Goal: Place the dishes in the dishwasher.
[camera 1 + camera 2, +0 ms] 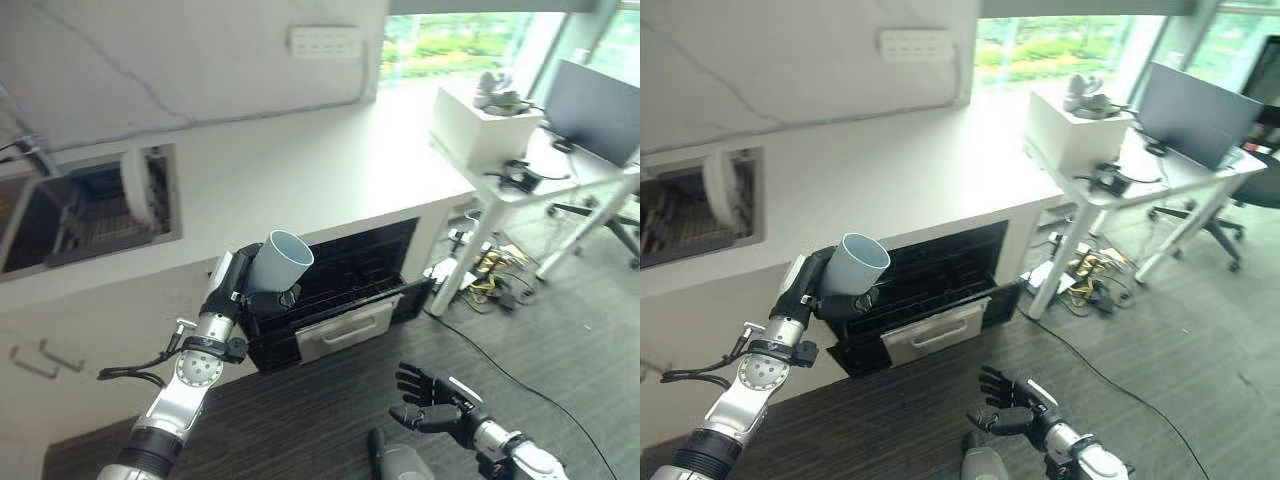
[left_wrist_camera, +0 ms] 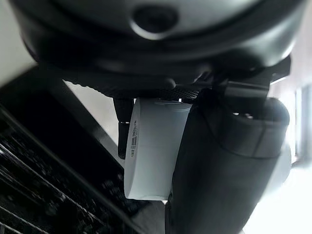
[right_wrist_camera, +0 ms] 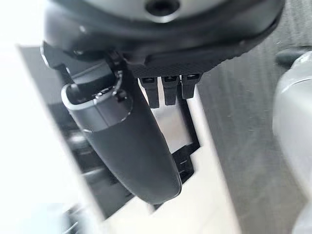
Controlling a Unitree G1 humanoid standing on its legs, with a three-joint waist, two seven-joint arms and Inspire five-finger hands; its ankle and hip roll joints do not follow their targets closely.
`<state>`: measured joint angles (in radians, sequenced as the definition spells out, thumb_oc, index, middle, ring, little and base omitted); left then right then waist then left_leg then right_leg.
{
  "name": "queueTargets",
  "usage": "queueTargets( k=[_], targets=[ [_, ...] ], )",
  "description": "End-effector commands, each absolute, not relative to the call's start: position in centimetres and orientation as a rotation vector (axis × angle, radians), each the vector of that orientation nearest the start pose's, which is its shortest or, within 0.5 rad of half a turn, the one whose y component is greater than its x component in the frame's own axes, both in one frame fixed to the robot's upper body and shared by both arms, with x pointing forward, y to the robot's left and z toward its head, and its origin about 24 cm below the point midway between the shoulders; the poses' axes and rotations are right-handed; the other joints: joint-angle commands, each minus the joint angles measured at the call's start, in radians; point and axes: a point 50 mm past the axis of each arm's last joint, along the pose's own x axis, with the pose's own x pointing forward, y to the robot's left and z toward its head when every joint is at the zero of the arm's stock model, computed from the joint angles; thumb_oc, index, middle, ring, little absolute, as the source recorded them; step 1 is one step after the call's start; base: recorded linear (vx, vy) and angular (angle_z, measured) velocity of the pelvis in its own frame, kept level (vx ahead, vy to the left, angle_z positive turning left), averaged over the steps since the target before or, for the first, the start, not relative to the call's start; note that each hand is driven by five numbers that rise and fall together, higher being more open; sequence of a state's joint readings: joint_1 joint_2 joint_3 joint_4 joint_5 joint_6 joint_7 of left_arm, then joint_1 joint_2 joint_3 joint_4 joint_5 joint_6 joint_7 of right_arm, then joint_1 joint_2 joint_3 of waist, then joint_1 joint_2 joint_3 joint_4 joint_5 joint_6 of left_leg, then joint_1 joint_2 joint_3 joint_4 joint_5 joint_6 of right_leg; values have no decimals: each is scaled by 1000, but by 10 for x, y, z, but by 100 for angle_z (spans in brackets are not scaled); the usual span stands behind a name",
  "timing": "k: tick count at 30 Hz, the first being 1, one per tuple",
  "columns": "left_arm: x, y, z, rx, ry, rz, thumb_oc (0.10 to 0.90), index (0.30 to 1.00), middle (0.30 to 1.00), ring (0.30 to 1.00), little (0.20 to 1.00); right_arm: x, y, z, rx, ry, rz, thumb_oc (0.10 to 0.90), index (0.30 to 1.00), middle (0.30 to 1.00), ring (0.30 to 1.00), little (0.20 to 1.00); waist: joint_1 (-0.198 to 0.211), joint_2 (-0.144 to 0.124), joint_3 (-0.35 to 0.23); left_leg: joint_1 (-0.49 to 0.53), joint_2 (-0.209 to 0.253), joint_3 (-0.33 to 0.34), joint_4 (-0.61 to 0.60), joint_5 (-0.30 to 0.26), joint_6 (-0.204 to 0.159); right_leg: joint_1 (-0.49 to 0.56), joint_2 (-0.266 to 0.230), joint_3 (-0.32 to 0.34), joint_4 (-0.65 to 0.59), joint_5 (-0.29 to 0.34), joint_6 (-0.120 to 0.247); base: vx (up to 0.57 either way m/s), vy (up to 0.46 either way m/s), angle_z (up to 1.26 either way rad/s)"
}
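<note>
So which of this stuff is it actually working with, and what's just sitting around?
Part of the job:
- cup, held in the left hand
- dishwasher, its drawer pulled open
- plate in the sink

Just lying about:
- white box
- desk with a monitor
- office chair

No text, number or sign can be read anywhere. The pale cup (image 2: 151,151) carries a small dark printed mark on its side near the base — seen from the left wrist — but its characters are too small and blurred to make out.
</note>
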<state>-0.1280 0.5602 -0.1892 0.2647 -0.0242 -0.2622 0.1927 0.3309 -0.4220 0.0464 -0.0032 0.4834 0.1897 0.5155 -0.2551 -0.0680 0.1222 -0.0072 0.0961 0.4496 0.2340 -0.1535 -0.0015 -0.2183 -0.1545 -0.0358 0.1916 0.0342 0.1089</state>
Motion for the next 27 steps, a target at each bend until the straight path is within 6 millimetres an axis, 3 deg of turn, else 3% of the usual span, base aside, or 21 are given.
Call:
queueTargets(
  k=[1, 5, 11, 13, 15, 22, 27],
  targets=[
    [278, 226, 124, 437, -541, 105, 400, 300, 300, 300, 300, 192, -193, 36, 273, 168, 719, 800, 900, 900, 900, 900, 21, 22, 7, 0, 19, -143, 66, -41, -21, 55, -59, 26, 108, -81, 111, -8, 68, -33],
    [274, 213, 132, 374, -625, 125, 400, 300, 300, 300, 300, 206, -179, 86, 308, -134, 828, 800, 900, 900, 900, 900, 42, 33, -8, -5, 17, -158, 66, -40, -24, 57, -61, 15, 108, -87, 106, 12, 15, -1],
    [266, 198, 143, 310, -699, 126, 400, 300, 300, 300, 300, 218, -168, 119, 279, -348, 758, 800, 900, 900, 900, 900, 81, 42, -14, -20, 16, -191, 66, -41, -29, 64, -68, -21, 108, -100, 98, 20, -9, 17],
    [253, 186, 154, 292, -762, 76, 400, 300, 300, 300, 300, 224, -157, 137, 254, -458, 691, 800, 900, 900, 900, 900, 132, 47, -19, -42, 15, -230, 66, -40, -34, 75, -82, -70, 108, -113, 92, 38, -41, 59],
    [245, 178, 159, 287, -791, 39, 400, 300, 300, 300, 300, 226, -152, 145, 282, -493, 666, 800, 900, 900, 900, 900, 164, 48, -25, -60, 17, -257, 66, -38, -41, 84, -89, -105, 108, -124, 89, 44, -55, 63],
    [239, 176, 159, 269, -789, 44, 400, 300, 300, 300, 300, 230, -145, 153, 339, -524, 627, 800, 900, 900, 900, 900, 214, 49, -34, -95, 15, -308, 66, -30, -53, 105, -94, -165, 108, -146, 77, 26, -36, 46],
    [234, 173, 154, 246, -801, 85, 400, 300, 300, 300, 300, 232, -137, 158, 369, -558, 651, 800, 900, 900, 900, 900, 247, 46, -26, -107, 9, -339, 66, -23, -60, 117, -90, -177, 108, -153, 70, 19, -30, 22]
  ],
)
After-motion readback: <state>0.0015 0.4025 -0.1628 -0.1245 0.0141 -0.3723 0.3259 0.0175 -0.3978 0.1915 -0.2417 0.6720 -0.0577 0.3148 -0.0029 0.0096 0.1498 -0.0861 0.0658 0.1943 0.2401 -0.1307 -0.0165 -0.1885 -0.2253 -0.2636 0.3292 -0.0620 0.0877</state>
